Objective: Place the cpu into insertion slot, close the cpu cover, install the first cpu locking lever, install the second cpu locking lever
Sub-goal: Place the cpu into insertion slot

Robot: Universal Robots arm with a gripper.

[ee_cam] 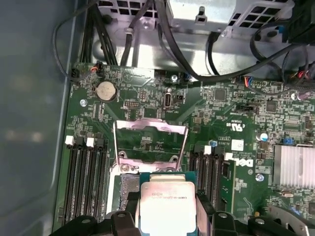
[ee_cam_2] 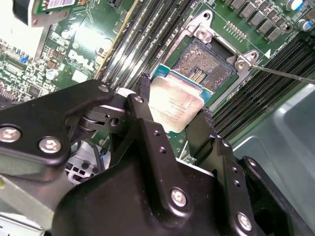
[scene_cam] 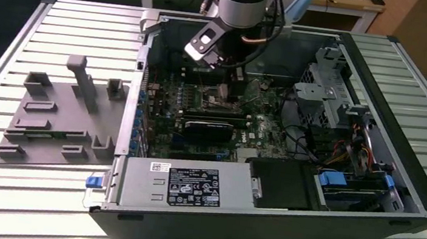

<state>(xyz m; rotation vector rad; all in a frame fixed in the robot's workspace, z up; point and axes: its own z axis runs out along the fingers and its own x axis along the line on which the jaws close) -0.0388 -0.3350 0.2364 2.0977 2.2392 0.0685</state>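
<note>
My gripper (ee_cam_2: 173, 109) is shut on the cpu (ee_cam_2: 174, 105), a flat silver square chip held by two opposite edges between black fingers (ee_cam_2: 142, 93). The chip hangs just above and partly over the insertion slot (ee_cam_2: 204, 64), whose brownish-gold centre lies bare. In the first wrist view the cpu (ee_cam: 167, 204) overlaps the slot (ee_cam: 125, 187), and the cpu cover (ee_cam: 150, 127), a silver frame, stands raised beyond it. A thin locking lever (ee_cam_2: 285, 73) sticks out from the slot's corner. In the exterior view the gripper (scene_cam: 221, 71) reaches down into the case over the slot (scene_cam: 214, 98).
Long memory slots (ee_cam: 86, 182) flank the socket on both sides. A black card (scene_cam: 208, 128), a power supply (scene_cam: 181, 186) and a drive cage (scene_cam: 330, 97) crowd the open case. Black cables (ee_cam: 162, 44) hang near the board. A grey fixture plate (scene_cam: 59, 119) lies at the exterior view's left.
</note>
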